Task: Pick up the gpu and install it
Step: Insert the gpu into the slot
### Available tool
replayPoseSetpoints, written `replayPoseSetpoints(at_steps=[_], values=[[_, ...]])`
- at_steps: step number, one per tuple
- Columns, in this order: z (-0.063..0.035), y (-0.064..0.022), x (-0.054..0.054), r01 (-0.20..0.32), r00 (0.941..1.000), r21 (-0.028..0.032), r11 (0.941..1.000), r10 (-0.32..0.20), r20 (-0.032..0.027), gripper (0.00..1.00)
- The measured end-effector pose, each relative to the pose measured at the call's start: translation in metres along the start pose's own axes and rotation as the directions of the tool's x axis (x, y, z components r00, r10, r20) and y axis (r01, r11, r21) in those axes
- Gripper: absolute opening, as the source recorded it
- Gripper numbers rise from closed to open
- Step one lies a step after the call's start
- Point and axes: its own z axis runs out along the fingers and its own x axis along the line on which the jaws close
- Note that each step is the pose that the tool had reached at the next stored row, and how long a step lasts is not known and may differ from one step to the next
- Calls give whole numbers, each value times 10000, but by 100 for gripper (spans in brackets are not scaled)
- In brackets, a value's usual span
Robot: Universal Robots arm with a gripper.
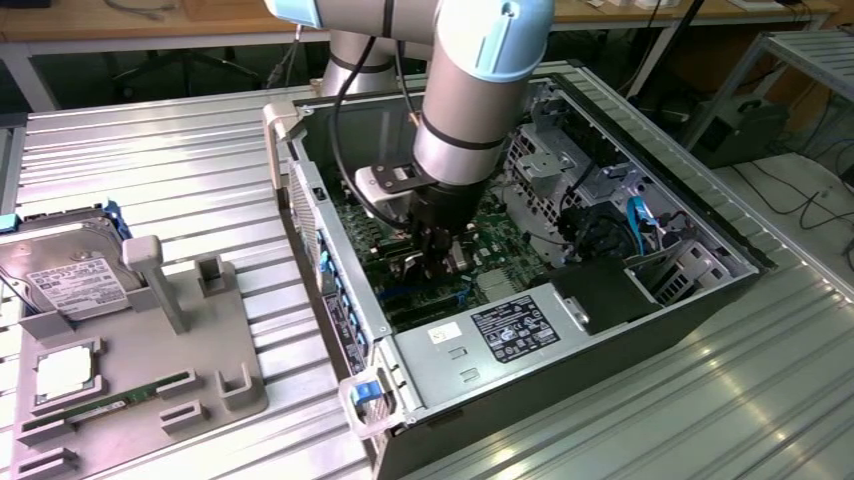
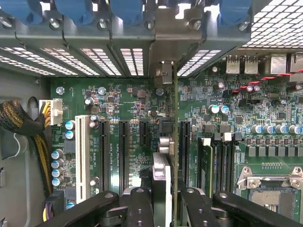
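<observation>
The arm (image 1: 467, 90) points down, gripper (image 2: 163, 198) partly open.

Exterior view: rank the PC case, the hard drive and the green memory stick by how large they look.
1. PC case, clearly largest.
2. Hard drive, cut off at the view's left edge, so its full extent is unsure.
3. Memory stick, a thin strip on the grey holder.
</observation>
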Motion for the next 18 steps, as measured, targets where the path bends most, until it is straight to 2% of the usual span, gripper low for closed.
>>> replayPoseSetpoints(at_steps=[3, 18], values=[[0, 18, 0, 3, 10000, 39, 10000, -3, 0, 28], [2, 40, 0, 2, 10000, 58, 10000, -2, 0, 28]])
